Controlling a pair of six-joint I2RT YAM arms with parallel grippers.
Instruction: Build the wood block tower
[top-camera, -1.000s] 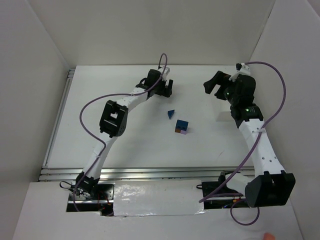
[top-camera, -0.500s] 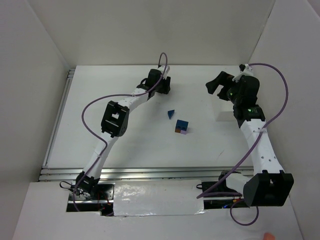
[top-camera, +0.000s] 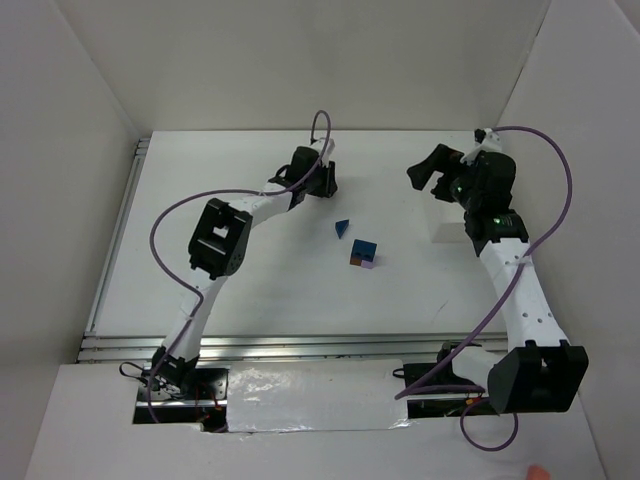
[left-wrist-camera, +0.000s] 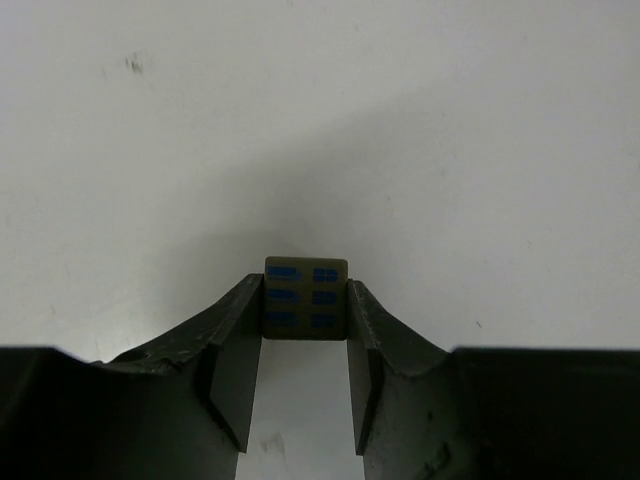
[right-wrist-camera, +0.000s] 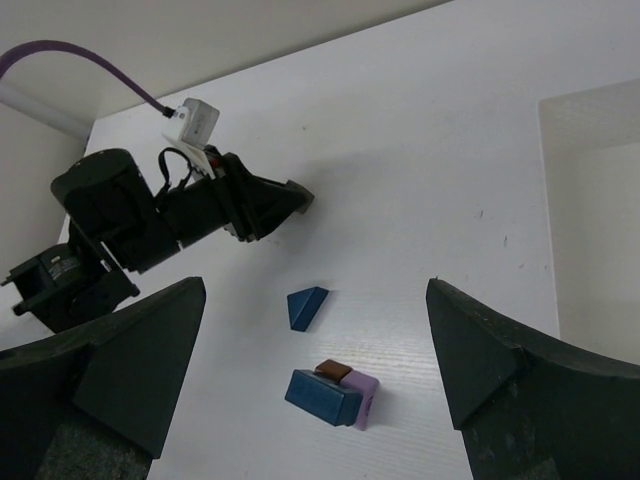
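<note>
The wood block tower (top-camera: 364, 254) stands mid-table as a blue block (right-wrist-camera: 325, 396) on top of a brown one (right-wrist-camera: 334, 370) and a lavender one (right-wrist-camera: 364, 397), all touching. A blue wedge (top-camera: 343, 228) (right-wrist-camera: 306, 306) lies apart, just behind it. At the back of the table my left gripper (top-camera: 325, 181) (left-wrist-camera: 303, 290) is shut on a small grey block with blue marks (left-wrist-camera: 306, 297), gripped at the fingertips just above the table. The right gripper (top-camera: 430, 168) (right-wrist-camera: 316, 290) hangs open high at the back right, holding nothing, looking down on the tower.
A white tray (top-camera: 450, 232) (right-wrist-camera: 600, 200) lies at the right, under the right arm. White walls close in the table's back and sides. A metal rail (top-camera: 110, 250) runs along the table's left edge.
The left gripper's jaws closed from wide open onto the grey block, and its wrist shifted slightly left. The right arm barely moved.
</note>
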